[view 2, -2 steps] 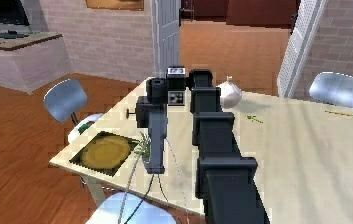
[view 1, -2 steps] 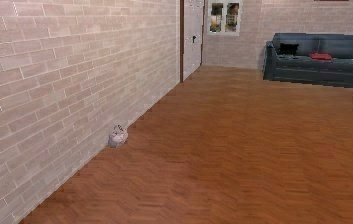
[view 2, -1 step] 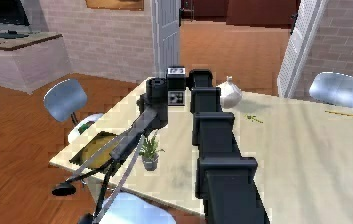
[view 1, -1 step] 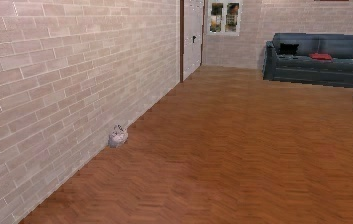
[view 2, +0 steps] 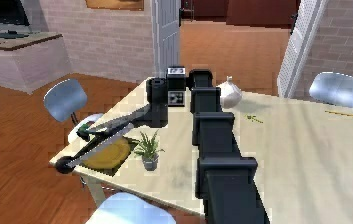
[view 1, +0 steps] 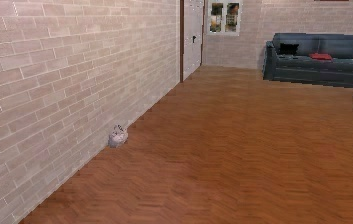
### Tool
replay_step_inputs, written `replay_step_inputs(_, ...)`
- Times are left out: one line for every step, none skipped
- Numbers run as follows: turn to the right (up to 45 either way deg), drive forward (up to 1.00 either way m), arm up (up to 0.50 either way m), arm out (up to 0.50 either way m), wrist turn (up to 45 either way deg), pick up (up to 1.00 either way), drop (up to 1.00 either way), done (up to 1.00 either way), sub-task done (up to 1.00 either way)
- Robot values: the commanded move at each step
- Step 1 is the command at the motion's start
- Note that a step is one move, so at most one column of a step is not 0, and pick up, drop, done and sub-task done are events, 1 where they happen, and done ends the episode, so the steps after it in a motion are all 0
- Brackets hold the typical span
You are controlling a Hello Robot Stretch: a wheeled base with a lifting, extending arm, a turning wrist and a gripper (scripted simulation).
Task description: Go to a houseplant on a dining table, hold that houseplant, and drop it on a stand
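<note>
Houseplant (view 2: 149,150) on dining table (view 2: 304,150) near hand (view 2: 72,147)

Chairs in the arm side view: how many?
3: left chair left of the table, right chair at the picture's right edge, near chair at the bottom edge. Others may be hidden.

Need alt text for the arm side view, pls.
The robot's dark arm reaches out over a cream dining table, its gripper pointing toward the view's left near a small potted houseplant. A white rounded vessel stands farther out, and grey-blue chairs sit around the table.
</note>
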Motion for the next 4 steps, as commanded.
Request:
replay_step_inputs(0.0, 0.00, 0.00, 0.00, 45.0, 0.00, 0.00, 0.00, 0.00)
replay_step_inputs(0.0, 0.00, 0.00, 0.00, 30.0, 0.00, 0.00, 0.00, 0.00)
replay_step_inputs(0.0, 0.00, -0.30, 0.00, 0.0, 0.00, 0.00, 0.00, 0.00)
replay_step_inputs(0.0, 0.00, 0.00, 0.00, 0.0, 1.00, 0.00, 0.00, 0.00)
